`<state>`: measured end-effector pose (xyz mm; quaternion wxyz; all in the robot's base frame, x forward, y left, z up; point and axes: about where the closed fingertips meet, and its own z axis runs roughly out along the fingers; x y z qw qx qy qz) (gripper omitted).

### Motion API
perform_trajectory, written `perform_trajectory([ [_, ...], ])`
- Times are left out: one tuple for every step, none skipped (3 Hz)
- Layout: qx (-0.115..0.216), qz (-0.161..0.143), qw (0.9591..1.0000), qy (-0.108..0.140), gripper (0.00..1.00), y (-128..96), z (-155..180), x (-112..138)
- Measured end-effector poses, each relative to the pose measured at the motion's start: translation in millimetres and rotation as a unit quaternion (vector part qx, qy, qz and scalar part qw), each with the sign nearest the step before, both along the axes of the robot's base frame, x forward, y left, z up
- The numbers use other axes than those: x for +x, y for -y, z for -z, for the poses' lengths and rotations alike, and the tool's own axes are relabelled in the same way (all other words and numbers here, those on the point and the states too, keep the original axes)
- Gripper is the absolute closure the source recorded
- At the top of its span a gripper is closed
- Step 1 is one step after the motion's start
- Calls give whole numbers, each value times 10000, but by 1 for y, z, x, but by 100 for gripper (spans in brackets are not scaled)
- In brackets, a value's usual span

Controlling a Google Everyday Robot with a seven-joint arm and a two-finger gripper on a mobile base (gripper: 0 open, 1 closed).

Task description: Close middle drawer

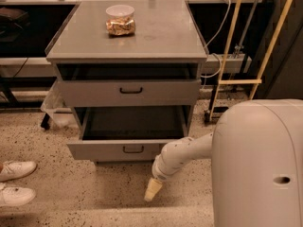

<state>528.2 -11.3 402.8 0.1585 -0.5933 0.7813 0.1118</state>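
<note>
Gripper (150, 195) hangs floorward, fingers open on nothing. Middle drawer (94, 150) front, partly out, sits just above and beyond them; lift, then push flat beside handle (133, 149).

The robot's pale rounded body (258, 164) fills the lower right corner. It is cut off by the right and bottom edges and hides the floor behind it and the root of the white arm (182, 154). The cream end effector (153, 189) hangs low over the speckled floor (94, 193), just below and right of the pulled-out grey metal middle drawer (102, 150). That drawer's front panel hides whatever part of the grey metal table (161, 32) lies beneath it, and its tray sinks into shadow towards the back. A pair of white shoes (18, 170) is cut by the left edge. The brownish contents of the clear plastic tub (120, 20) are too small to identify.
</note>
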Motion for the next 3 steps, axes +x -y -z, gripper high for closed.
perform_trajectory([
  [-70, 98, 9999, 4, 0, -4, 16, 34],
  [-166, 237, 9995, 155, 0, -11, 21, 79],
  [-166, 238, 9995, 155, 0, -11, 21, 79],
])
